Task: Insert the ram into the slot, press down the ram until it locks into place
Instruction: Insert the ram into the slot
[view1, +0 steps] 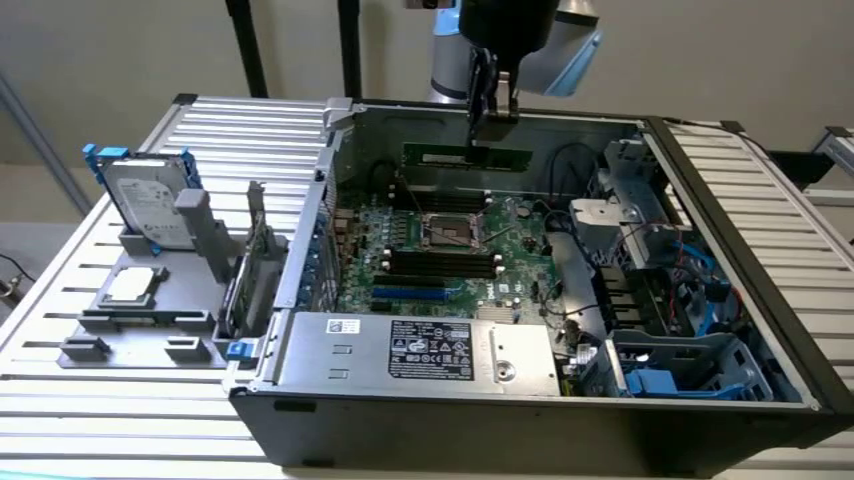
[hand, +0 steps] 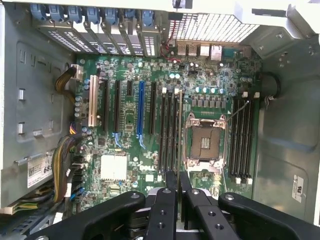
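Observation:
My gripper (view1: 489, 130) is shut on the ram (view1: 467, 156), a long green stick held level, high above the motherboard (view1: 514, 225) near the case's back wall. In the wrist view the ram (hand: 179, 125) shows edge-on as a thin line running out from between the fingers (hand: 169, 192) of the gripper (hand: 178, 187). It lines up over the bank of black slots (hand: 169, 125) beside the CPU socket (hand: 206, 140). A second bank of slots (hand: 242, 137) lies on the socket's other side. In the exterior view the slots (view1: 438, 263) sit well below the ram.
The open computer case (view1: 747, 230) surrounds the board. A power supply (view1: 414, 350) fills its near end, and a drive cage with cables (view1: 667, 300) lies toward the exterior view's right. A hard drive (view1: 147, 205) stands on a grey fixture outside. A blue slot (hand: 140, 107) flanks the black ones.

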